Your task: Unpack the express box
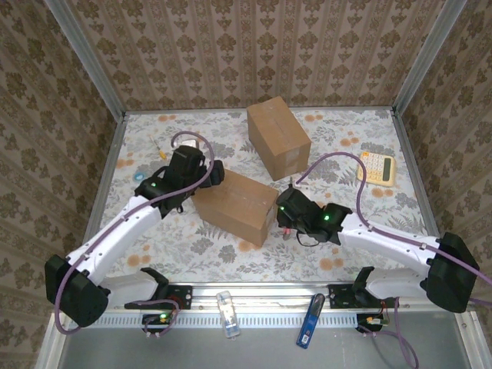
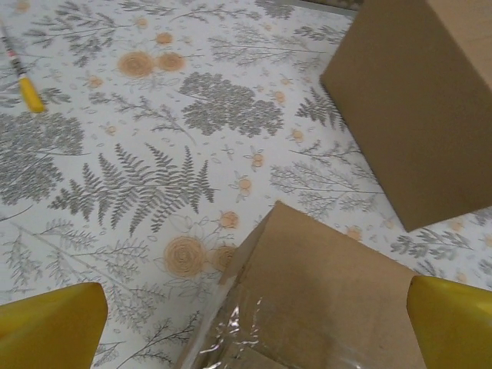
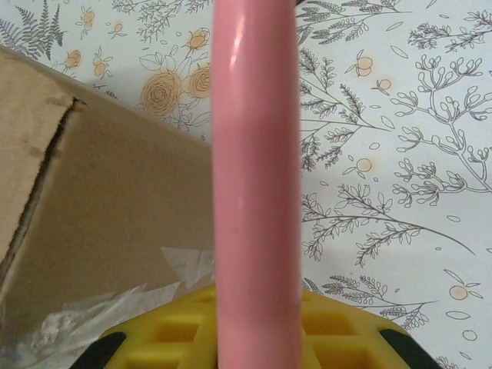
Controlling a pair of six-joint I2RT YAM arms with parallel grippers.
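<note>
Two cardboard boxes [image 1: 234, 206] [image 1: 278, 137], one calculator [image 1: 377, 167], left pincer [image 1: 209, 178] spread, right pincer [image 1: 283, 221] pinching one pink rod [image 3: 255, 177]

Left end effector [image 2: 254, 319] splayed, right end effector [image 3: 257, 338] seemingly clamping pink rod [image 3: 256, 154]

On the table [image 1: 338, 127], two boxes, apart: the near box [image 1: 234, 206] around the middle, the far box [image 1: 278, 137] behind it and a little to the right. At the near box's left end, the left gripper [image 1: 213, 175], spread wide above the box. At the right end, the right gripper [image 1: 283, 219], clamped on a stick [image 3: 256, 154] just beside the box's edge. Far right, a calculator [image 1: 377, 167] (well clear of both boxes). Far left, a pen [image 1: 160, 148].
</note>
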